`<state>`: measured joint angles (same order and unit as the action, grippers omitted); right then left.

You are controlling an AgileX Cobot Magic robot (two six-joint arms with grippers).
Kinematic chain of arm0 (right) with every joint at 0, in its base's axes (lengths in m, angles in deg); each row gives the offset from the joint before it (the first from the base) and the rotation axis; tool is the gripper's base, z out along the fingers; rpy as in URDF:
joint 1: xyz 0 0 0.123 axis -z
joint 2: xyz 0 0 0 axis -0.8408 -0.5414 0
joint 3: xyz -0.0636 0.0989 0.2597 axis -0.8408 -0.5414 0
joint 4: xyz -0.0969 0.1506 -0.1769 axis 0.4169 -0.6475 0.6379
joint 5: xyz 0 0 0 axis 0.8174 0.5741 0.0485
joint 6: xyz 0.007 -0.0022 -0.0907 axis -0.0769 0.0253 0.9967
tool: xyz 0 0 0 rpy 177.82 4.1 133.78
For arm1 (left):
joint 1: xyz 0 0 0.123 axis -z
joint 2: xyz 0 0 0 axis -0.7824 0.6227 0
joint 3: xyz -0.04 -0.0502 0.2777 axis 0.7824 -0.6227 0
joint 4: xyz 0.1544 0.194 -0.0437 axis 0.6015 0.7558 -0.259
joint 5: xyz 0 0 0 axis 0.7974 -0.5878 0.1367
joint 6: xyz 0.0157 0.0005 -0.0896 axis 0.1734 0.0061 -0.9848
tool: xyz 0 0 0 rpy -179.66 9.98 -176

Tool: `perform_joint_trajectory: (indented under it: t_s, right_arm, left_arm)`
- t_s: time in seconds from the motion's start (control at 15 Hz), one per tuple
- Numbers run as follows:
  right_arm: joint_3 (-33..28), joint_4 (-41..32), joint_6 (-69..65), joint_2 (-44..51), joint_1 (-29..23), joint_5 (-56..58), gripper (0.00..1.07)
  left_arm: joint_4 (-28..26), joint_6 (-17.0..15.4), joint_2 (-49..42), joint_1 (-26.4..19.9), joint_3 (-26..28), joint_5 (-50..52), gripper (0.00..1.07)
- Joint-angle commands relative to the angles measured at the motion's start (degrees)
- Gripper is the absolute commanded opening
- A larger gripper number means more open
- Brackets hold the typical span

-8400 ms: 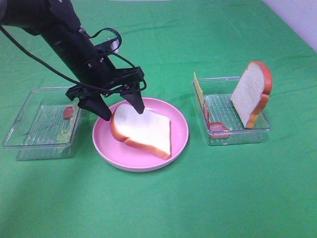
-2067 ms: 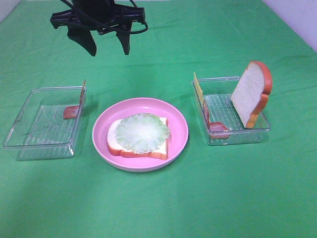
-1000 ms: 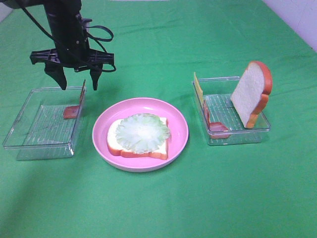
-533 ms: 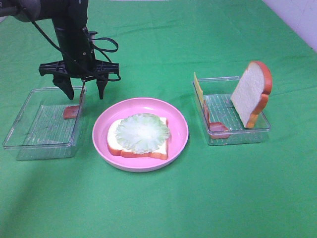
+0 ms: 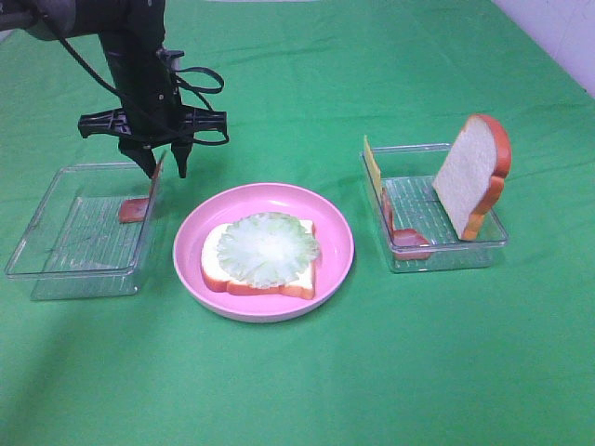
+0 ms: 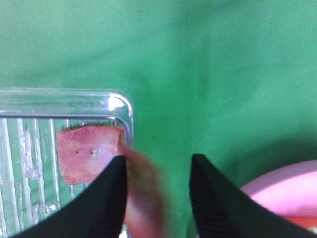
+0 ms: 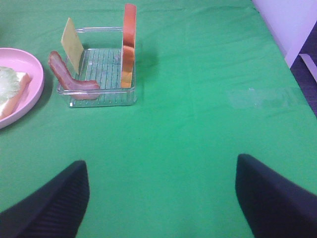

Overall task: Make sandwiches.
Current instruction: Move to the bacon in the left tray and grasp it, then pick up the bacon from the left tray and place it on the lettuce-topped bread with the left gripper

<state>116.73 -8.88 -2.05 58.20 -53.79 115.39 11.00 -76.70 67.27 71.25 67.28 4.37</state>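
Observation:
A white bread slice (image 5: 216, 269) with a round pale green lettuce leaf (image 5: 268, 246) on it lies in the pink plate (image 5: 339, 242). My left gripper (image 5: 165, 172) is open and straddles an upright bacon strip (image 5: 156, 178) that leans on the left tray's right wall. In the left wrist view the strip (image 6: 143, 198) is blurred between the fingers (image 6: 111, 198), near one of them. A second bacon piece (image 6: 86, 153) lies flat in that tray. My right gripper (image 7: 161, 198) is open and empty over bare cloth.
The left clear tray (image 5: 56, 232) stands left of the plate. The right clear tray (image 5: 446, 251) holds an upright bread slice (image 5: 469, 177), a yellow cheese slice (image 5: 372, 165) and a bacon strip (image 5: 407, 238). Green cloth covers the table.
The left gripper has moved from over the plate to the left tray's right wall, and its fingers have narrowed around the upright bacon strip. Lettuce now lies on the bread.

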Motion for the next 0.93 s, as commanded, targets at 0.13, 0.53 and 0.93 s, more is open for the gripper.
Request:
perform_joint_trajectory:
  t_s: [0.13,0.53,0.93]
  right_arm:
    - [-0.2,0.2,0.7,0.8,0.2,-0.6,0.77]
    - [-0.2,0.2,0.7,0.8,0.2,-0.6,0.77]
    - [-0.2,0.2,0.7,0.8,0.2,-0.6,0.77]
  left_arm:
    - [0.2,-0.5,0.1,-0.1,-0.1,0.9,0.14]
    - [0.2,0.3,-0.7,-0.1,-0.1,-0.7,0.00]
    - [-2.9,3.8,-6.6,-0.1,4.2,-8.0,0.00]
